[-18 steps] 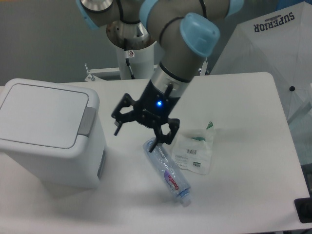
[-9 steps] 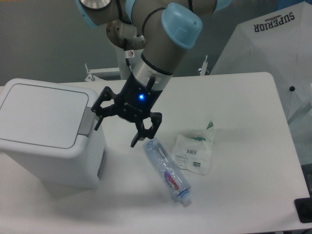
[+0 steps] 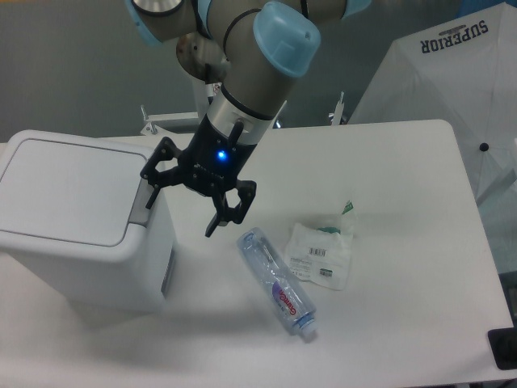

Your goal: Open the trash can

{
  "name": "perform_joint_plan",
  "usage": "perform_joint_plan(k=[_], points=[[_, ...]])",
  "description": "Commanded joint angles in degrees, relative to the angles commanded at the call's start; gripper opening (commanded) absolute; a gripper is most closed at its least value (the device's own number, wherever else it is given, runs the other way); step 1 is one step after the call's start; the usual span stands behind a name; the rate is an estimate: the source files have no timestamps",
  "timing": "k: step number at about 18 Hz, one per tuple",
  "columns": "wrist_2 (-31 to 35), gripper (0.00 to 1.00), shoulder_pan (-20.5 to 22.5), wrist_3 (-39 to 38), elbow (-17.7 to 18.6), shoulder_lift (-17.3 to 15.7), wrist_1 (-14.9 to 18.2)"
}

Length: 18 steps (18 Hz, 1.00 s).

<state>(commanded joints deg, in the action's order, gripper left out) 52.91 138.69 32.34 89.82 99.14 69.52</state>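
- One trash can (image 3: 77, 218) stands at the left of the table (image 3: 404, 267), lid down and flat; the opening step is not yet done.
- Trash can appearance: large white boxy plastic body with rounded corners, a flat lid panel on top, and a grey push tab (image 3: 145, 196) on its right edge.
- Gripper (image 3: 182, 206) position: just right of the can's upper right edge, jaws spread wide and holding nothing; one fingertip sits at or just beside the grey tab, contact cannot be confirmed.
- Recommended procedure: align one finger squarely over the tab, press straight down, and avoid side load that could slide the light bin.
- Clear plastic bottle (image 3: 277, 283) lies on its side right of the gripper, apart from it.
- Flat plastic packet (image 3: 321, 252) lies just beside the bottle, further right.
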Motion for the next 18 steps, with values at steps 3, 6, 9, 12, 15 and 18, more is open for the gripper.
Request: perform_joint_plan(k=[3,6,9,12,15,18], points=[[0.00,1.00,0.00,0.17,0.44,0.09,-0.17],[0.00,1.00,-0.18,0.18,0.53,0.17,-0.26],[0.00,1.00,-0.18,0.18,0.70,0.17,-0.26],[0.00,1.00,-0.26,0.18,0.70,0.18,-0.35],[0.00,1.00,-0.18,0.09,0.62,0.18,-0.35],[-0.35,1.00,0.09,-0.09,-0.87,0.00,-0.35]])
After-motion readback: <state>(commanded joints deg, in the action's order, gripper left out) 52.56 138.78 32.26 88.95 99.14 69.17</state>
